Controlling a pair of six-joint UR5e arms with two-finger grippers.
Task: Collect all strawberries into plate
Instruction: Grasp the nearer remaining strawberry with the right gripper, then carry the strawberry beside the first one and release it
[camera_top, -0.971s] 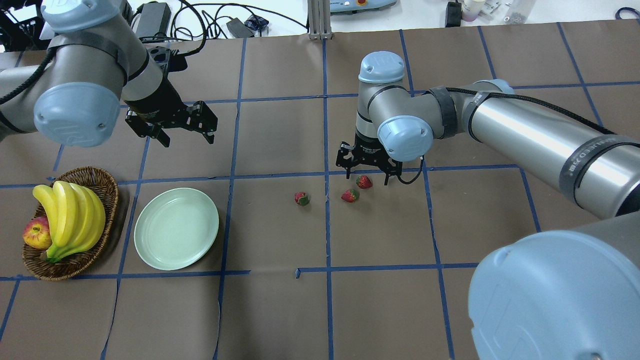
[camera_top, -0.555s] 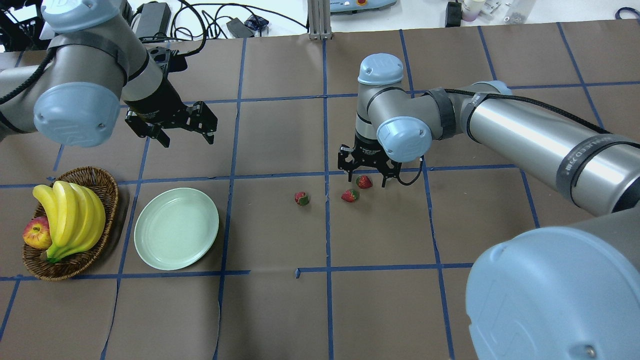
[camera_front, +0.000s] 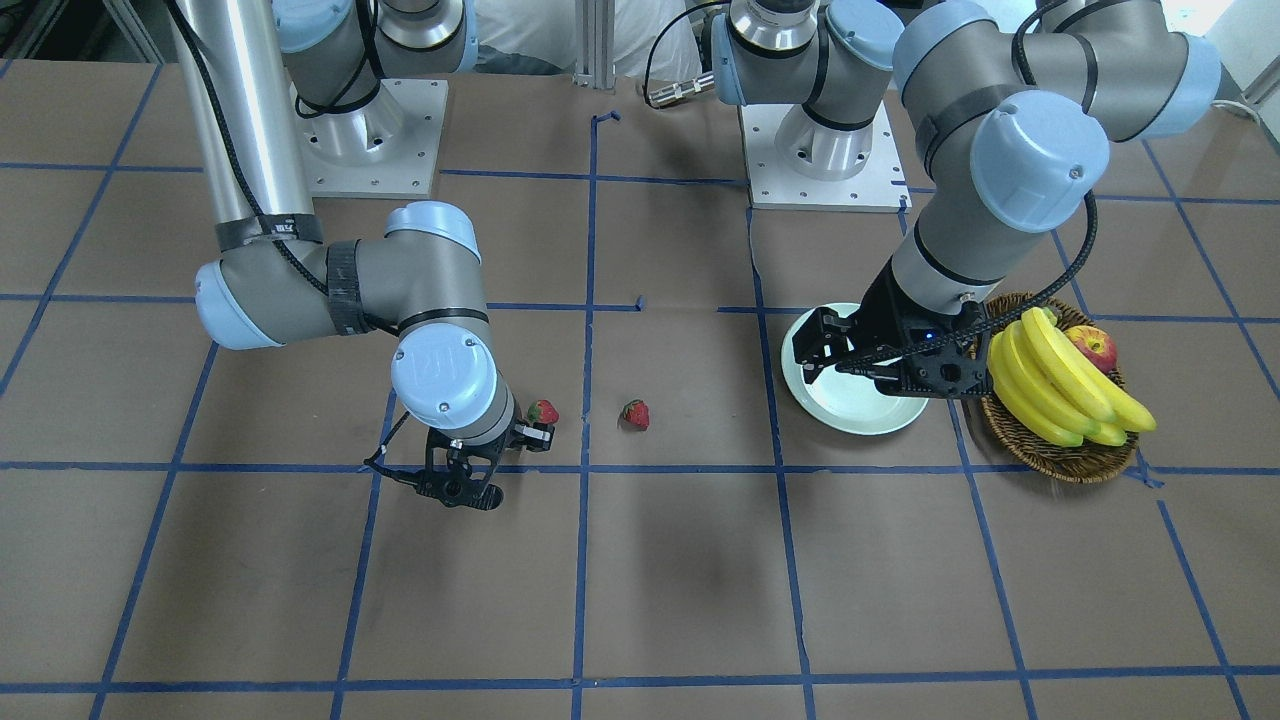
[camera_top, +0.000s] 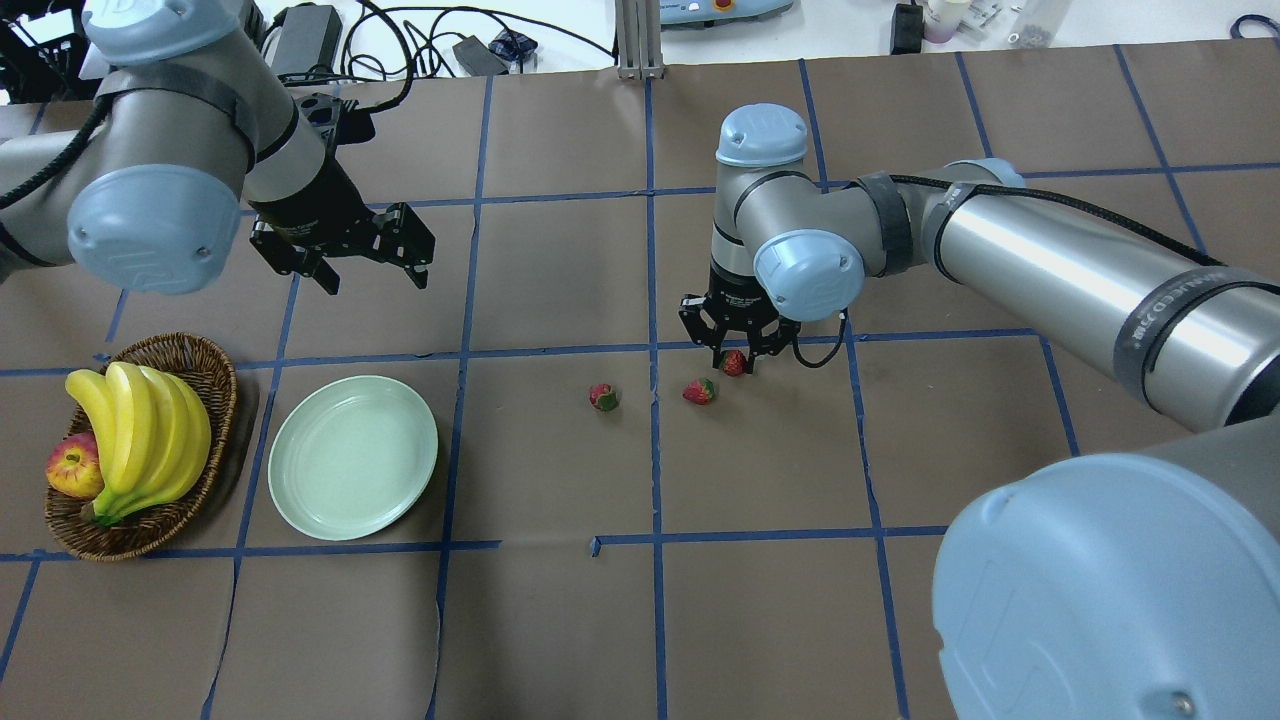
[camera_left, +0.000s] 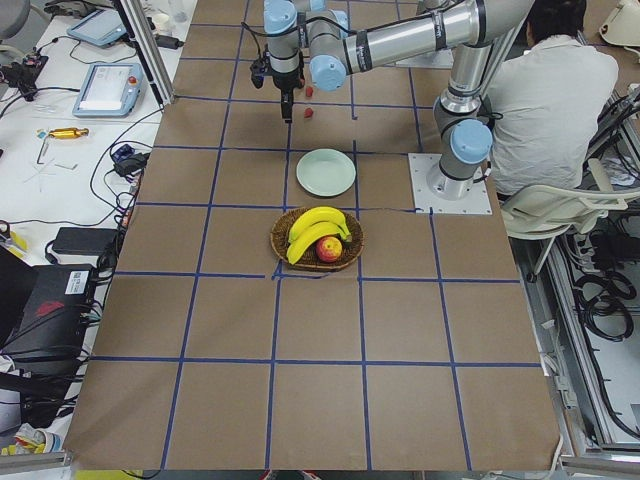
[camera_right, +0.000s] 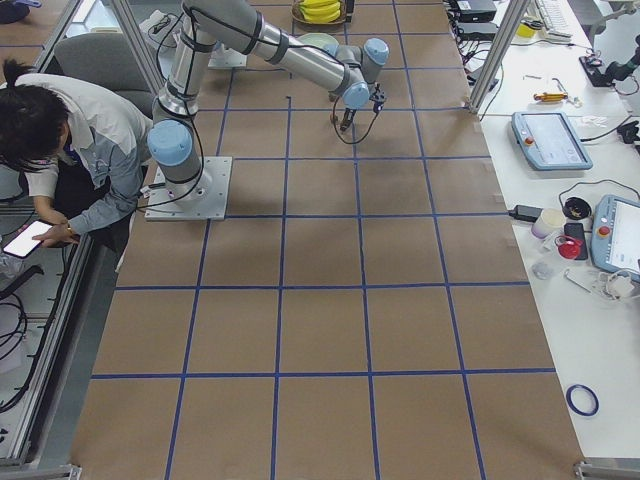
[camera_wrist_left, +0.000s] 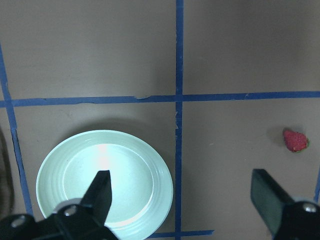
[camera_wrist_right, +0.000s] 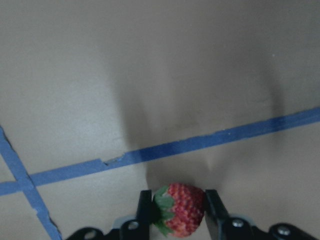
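Three small red strawberries lie right of centre. My right gripper (camera_top: 735, 358) points straight down and is shut on the far one (camera_top: 735, 364), at table level; the right wrist view shows this strawberry (camera_wrist_right: 180, 207) pinched between both fingers (camera_wrist_right: 145, 212). The second strawberry (camera_top: 699, 391) lies just beside it and the third (camera_top: 603, 397) further left; both also show in the front view (camera_front: 543, 411) (camera_front: 634, 414). The pale mint plate (camera_top: 352, 457) sits at the left and holds nothing. My left gripper (camera_top: 340, 260) hangs open and empty above the table behind the plate (camera_wrist_left: 105, 182).
A brown wicker basket (camera_top: 222, 385) with bananas (camera_top: 140, 440) and an apple (camera_top: 72, 467) stands left of the plate. Blue tape lines cross the brown table cover. Cables and devices lie along the far edge (camera_top: 420, 45).
My right gripper's fingers, open on either side of the far strawberry a second ago, have closed onto it. The left arm and the other two strawberries have not moved.
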